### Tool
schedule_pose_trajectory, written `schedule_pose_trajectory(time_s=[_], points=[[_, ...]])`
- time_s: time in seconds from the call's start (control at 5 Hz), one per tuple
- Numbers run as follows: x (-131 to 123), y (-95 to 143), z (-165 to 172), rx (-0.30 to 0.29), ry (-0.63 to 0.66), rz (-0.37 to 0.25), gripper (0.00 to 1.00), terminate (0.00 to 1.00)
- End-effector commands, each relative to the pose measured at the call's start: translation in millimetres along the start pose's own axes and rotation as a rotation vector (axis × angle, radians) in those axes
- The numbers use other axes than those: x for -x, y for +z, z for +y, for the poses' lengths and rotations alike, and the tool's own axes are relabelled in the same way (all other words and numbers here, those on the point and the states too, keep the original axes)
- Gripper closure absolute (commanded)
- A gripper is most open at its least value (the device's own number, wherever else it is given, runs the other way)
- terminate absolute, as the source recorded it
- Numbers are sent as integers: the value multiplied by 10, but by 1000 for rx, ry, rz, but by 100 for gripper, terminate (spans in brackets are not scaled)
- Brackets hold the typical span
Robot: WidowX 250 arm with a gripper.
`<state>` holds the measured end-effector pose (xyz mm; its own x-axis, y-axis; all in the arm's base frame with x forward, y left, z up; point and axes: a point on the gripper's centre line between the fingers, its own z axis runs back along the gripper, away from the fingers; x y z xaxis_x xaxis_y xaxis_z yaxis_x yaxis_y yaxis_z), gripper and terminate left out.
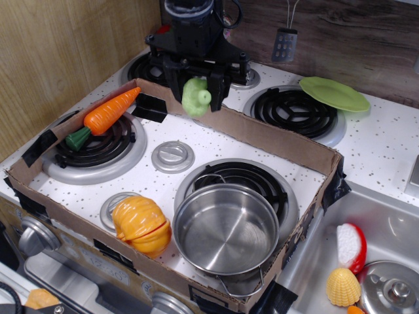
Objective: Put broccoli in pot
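Broccoli point(196, 97) aloft in gripper point(196, 88), above the box's point(275, 142) far wall

Pale green and lumpy, it sits clamped between the black fingers, clear of the stove. No writing can be read. Pot point(226, 229) stands empty on the near right burner inside the box, with carrot point(105, 114) and orange squash point(142, 226); the sink point(308, 261) holds a corn piece point(343, 286) and lid point(390, 291)

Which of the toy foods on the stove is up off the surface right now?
The broccoli: it hangs in the gripper above the box's back wall. The carrot lies on a burner and the orange squash sits beside the pot.
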<state>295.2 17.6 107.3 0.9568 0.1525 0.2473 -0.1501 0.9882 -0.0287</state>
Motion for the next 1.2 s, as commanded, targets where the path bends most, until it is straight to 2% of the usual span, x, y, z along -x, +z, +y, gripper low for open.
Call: schedule_pose_trajectory(time_s=[0.0,0.2,0.8,1.0], points=[[449,205,-209,-6,65,-74,100,0],[585,182,-268,-12,74,-77,100,0],[837,48,-649,-27,81,-3,100,0],[870,-46,-670,-5,79,18,100,0]])
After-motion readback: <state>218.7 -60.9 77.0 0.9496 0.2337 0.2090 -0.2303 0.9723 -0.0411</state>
